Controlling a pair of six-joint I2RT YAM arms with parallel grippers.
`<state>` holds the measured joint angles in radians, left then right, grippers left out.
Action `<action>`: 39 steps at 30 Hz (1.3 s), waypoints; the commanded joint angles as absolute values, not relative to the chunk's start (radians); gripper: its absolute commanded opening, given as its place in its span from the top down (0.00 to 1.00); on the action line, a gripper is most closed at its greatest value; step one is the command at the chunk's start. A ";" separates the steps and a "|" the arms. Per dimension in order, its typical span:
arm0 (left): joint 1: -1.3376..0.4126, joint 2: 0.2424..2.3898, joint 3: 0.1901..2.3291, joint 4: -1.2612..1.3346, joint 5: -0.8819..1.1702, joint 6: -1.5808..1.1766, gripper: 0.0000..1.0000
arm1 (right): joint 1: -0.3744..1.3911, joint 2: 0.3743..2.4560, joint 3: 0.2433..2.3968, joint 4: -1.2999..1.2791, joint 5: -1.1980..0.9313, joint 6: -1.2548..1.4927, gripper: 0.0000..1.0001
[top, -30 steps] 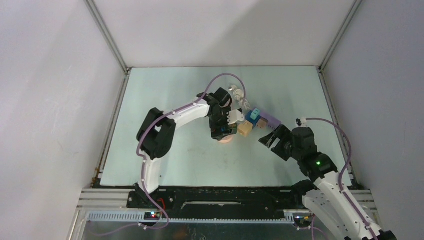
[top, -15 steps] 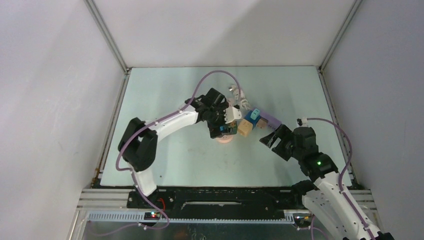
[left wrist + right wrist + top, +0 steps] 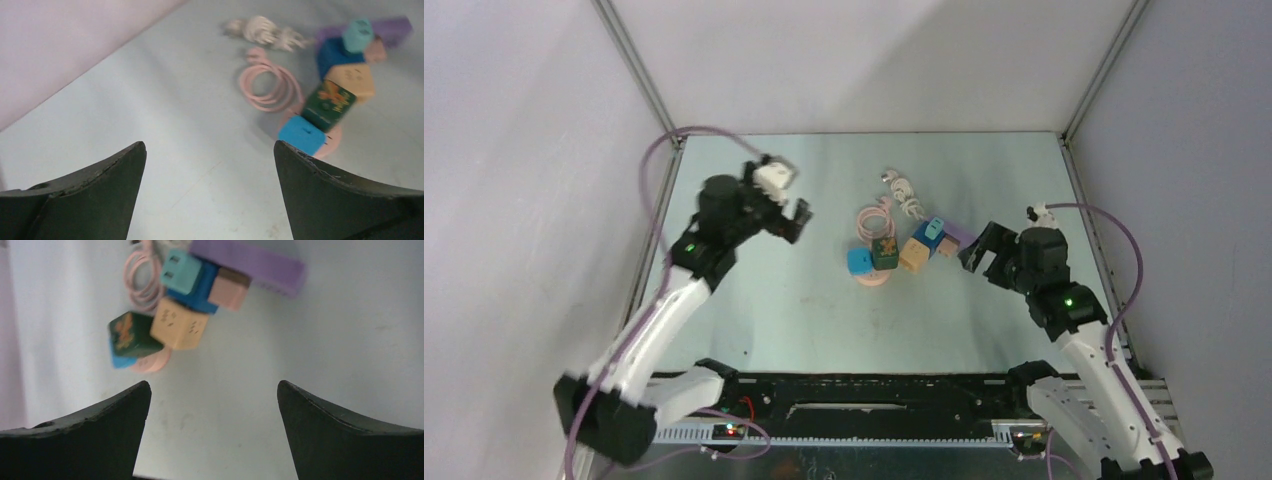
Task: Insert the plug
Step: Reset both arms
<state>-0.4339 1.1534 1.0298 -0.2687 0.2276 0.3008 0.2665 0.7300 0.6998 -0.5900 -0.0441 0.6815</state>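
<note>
A purple power strip (image 3: 965, 237) lies right of the table's middle. Cube-shaped plugs cluster against it: teal (image 3: 935, 228), dark blue (image 3: 922, 237), tan (image 3: 913, 254), dark green (image 3: 885, 252) and light blue (image 3: 860, 261). The right wrist view shows the same strip (image 3: 247, 262) with the teal plug (image 3: 181, 271) and the tan plug (image 3: 180, 324). My left gripper (image 3: 796, 220) hangs open and empty, far left of the cluster. My right gripper (image 3: 977, 250) is open and empty just right of the strip, touching nothing. In the left wrist view the light blue plug (image 3: 301, 135) lies beyond the open gripper (image 3: 210, 145).
A coiled pink cable (image 3: 876, 215) lies behind the plugs, and a white cable bundle (image 3: 904, 188) further back. A small pink plug (image 3: 948, 247) sits by the strip. Grey walls enclose the table on three sides.
My left arm has swung away from the plug cluster to the table's left side. The right gripper has opened wider and shifted a little toward the strip's right end.
</note>
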 commanded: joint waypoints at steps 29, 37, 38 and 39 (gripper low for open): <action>0.129 1.100 0.197 0.895 0.134 -0.167 0.00 | 0.059 1.362 0.216 1.040 0.244 0.055 0.00; 0.036 1.140 0.246 0.847 -0.035 0.073 0.00 | 0.055 1.360 0.217 1.045 0.241 0.056 0.00; 0.036 1.186 0.249 0.890 -0.066 0.060 0.00 | 0.055 1.357 0.219 1.037 0.242 0.057 0.00; 0.039 1.222 0.251 0.929 -0.155 0.024 0.00 | 0.055 1.357 0.219 1.036 0.242 0.057 0.00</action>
